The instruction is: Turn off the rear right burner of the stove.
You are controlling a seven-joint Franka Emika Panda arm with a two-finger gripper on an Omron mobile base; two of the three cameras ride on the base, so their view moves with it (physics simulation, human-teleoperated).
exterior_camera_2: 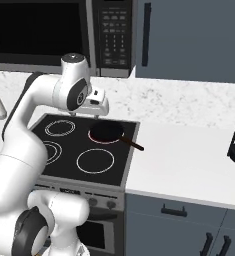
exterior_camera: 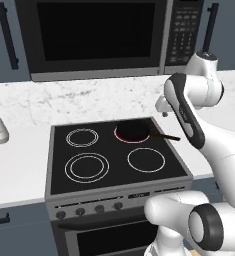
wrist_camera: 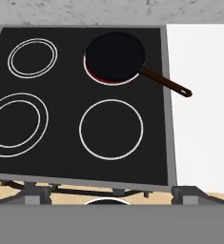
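arm raised, bent, hand pointing down.

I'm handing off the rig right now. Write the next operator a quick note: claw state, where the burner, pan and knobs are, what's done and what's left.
Claw: raised above the front edge of the stove, holding nothing; open or shut cannot be told.
Rear right burner: red glow at its rim, so it is on. A dark frying pan sits on it, handle pointing right, towards the counter.
Knobs: in a row on the grey front panel, well below the claw and untouched.
Done: nothing on the knobs yet.
Left: bring the claw down to the front panel, turn the knob for the rear right burner, check the glow goes out.
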